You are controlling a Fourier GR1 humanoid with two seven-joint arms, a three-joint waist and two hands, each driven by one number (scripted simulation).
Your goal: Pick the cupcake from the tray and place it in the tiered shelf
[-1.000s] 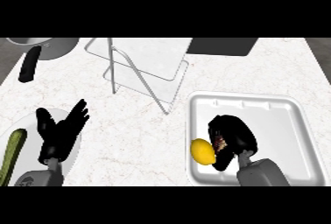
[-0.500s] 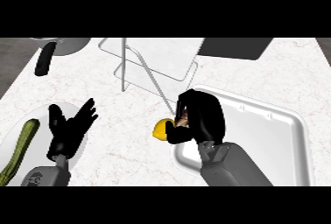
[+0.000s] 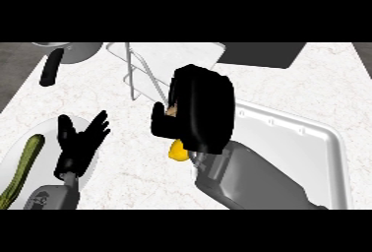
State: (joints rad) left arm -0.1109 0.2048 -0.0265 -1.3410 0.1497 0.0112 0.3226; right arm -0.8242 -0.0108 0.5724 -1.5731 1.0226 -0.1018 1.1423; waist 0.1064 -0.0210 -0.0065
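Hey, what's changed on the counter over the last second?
The right robot hand, curled round the cupcake, has lifted it out of the tray and carried it left and farther up the counter, close to the wire tiered shelf. The left robot hand stayed open at the lower left.

Worktop (image 3: pixel 291 83) is showing white marbling with pinkish veins; tray (image 3: pixel 309 140) is reading white; left hand (image 3: pixel 78 142) and right hand (image 3: pixel 202 113) black; cupcake (image 3: pixel 173 110) brown; fruit (image 3: pixel 176 150) yellow; vegetable (image 3: pixel 22 167) green.
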